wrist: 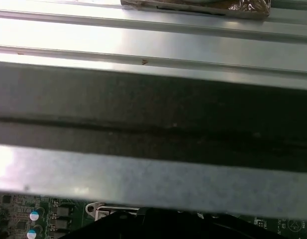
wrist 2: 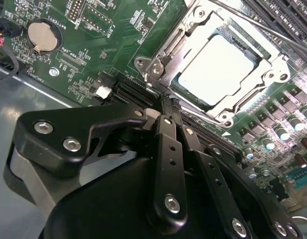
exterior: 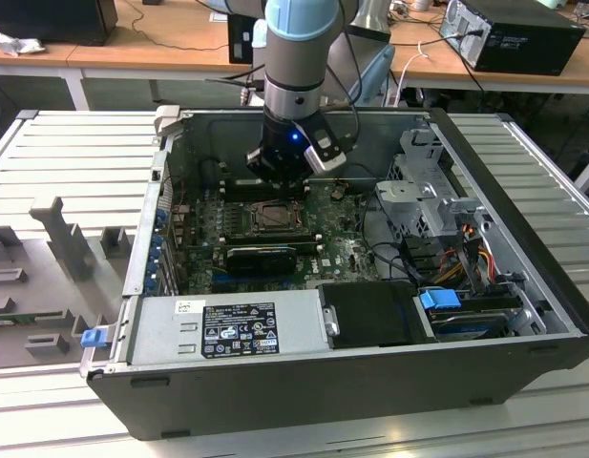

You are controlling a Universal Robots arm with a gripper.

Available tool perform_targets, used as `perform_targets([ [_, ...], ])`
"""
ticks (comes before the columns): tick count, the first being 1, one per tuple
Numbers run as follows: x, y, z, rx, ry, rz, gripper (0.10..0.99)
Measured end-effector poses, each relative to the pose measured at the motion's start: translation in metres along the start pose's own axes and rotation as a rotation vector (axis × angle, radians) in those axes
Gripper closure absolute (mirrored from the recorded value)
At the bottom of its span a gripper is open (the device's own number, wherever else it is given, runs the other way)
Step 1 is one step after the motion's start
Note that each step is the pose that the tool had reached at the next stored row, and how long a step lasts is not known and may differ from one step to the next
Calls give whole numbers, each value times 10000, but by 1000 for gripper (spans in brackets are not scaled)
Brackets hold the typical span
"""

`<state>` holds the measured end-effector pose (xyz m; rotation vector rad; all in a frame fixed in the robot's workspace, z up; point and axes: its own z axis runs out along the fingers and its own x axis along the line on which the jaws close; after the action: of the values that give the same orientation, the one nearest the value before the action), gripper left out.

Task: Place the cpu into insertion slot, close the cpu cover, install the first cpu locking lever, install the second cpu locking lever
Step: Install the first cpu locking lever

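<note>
**CPU seated, cover down, gripper just off the socket**

Exterior view: arm reaches down into the open PC case, gripper low over the board, at the far edge of the slot. Case lies on its side w/ the board facing up, so the socket can be reached from straight above. Slot sits mid-board, between the black ribbed block on the near side and the gripper on the far side. Fingers hidden under the wrist here.

Second wrist view: gripper fingers pressed together, nothing between them; tips end just short of the socket corner, near but apart from it as far as I can judge. Cpu lies flat in the slot, pale face up, edges square to the socket rim; being square it has no real long axis. Cover is down flat around it, chip showing thru the cut-out. A thin lever rod runs along the far side of the cover; whether it's hooked, can't tell. Closed tips prob. serve as a narrow pusher for the levers.

First wrist view: mostly the case wall close up, a strip of board beneath.
</note>
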<state>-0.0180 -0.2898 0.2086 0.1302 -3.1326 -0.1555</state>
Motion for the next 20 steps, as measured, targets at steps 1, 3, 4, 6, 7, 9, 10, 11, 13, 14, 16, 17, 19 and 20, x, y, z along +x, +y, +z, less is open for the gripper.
perform_targets([
  [1,0,0,3,26,3,0,980],
  [3,0,-1,8,44,4,1,980],
  [4,0,-1,11,52,3,0,980],
  [6,0,-2,18,96,8,1,980],
  [7,0,-2,21,117,10,1,980],
  [9,0,-3,27,181,15,1,980],
  [10,-1,-3,31,229,19,2,980],
  [11,0,-3,34,273,23,3,980],
  [13,0,-4,36,360,30,3,980],
  [14,-1,-4,38,400,33,2,980],
  [16,-1,-4,42,484,40,3,980],
  [17,-1,-5,44,528,44,3,980],
  [19,-1,-4,55,625,54,5,980],
  [20,-2,-3,65,662,60,4,980],
])
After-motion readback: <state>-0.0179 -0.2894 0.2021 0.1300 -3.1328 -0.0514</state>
